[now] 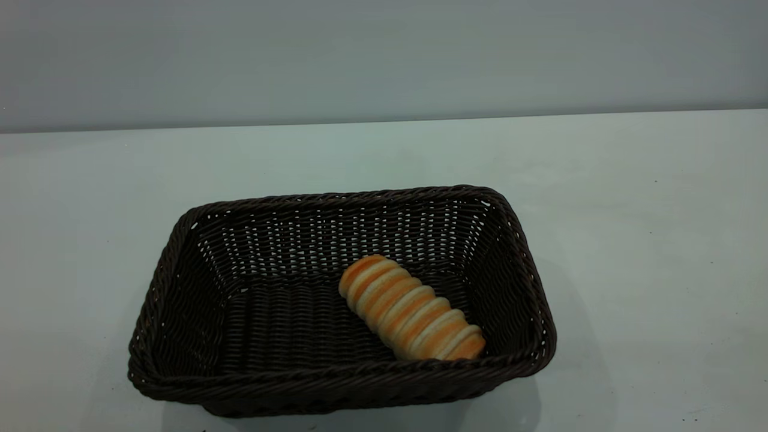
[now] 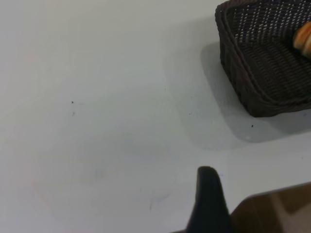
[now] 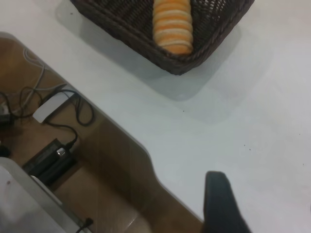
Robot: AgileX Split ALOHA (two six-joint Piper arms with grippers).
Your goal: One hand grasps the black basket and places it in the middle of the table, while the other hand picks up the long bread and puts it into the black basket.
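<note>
The bread (image 1: 411, 310) lies in the basket (image 1: 180, 252) at lower centre of the tabletop (image 1: 648, 240); the left end effector is wide open, the right one partly open.

Neither arm shows up in the exterior view at all. Each wrist view catches just one dark finger: the left gripper (image 2: 210, 201) hangs off to the side, the right gripper (image 3: 222, 204) does too. Both are pulled back, holding nothing.
</note>
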